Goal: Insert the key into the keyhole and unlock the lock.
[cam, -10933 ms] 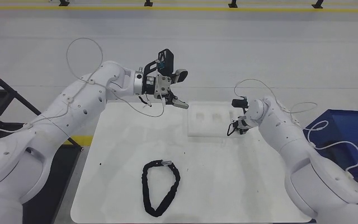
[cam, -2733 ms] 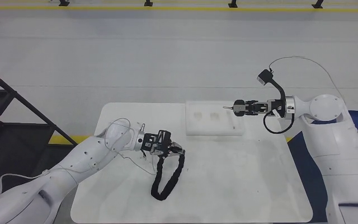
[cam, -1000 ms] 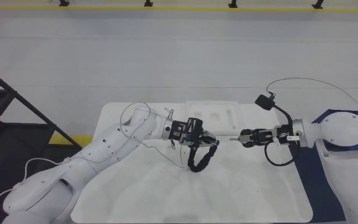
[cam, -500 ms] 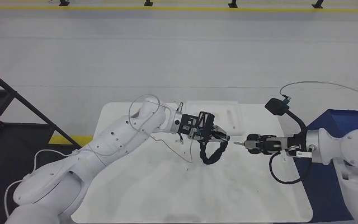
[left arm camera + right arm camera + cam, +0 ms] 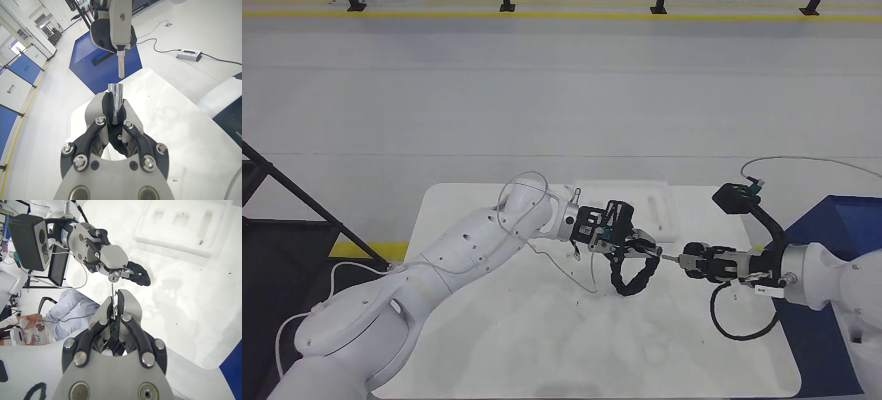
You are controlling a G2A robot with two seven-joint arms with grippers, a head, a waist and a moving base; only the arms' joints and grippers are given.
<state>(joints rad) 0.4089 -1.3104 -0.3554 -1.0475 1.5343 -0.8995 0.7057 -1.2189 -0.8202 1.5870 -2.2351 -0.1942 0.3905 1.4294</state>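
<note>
Key (image 5: 112, 291) update: half a second ago there was a wider gap between its tip and the lock (image 5: 115, 98). Now the two arms have closed in and the tip sits just short of the keyhole (image 5: 112, 277), not in it. About eleven seconds back the lock was lying looped on the table (image 5: 492, 330), and now it's up in the air.

The right gripper (image 5: 114, 294) is clamped on the key's head, with the blade sticking straight out past the fingertips. The key's long axis runs across the table, tip pointing to my robot's left, straight at the lock, and it looks pretty much in line with the chrome cylinder.

The left gripper (image 5: 113, 98) is pinched tight around that cylinder, whose open end faces right toward the key. The black chain (image 5: 632, 275) droops in a loop below the gripper; I can't tell if it touches the table.

All of this is over the right-hand, back part of the table. Further back, a white foam tray (image 5: 652, 205) rests at the far edge.
</note>
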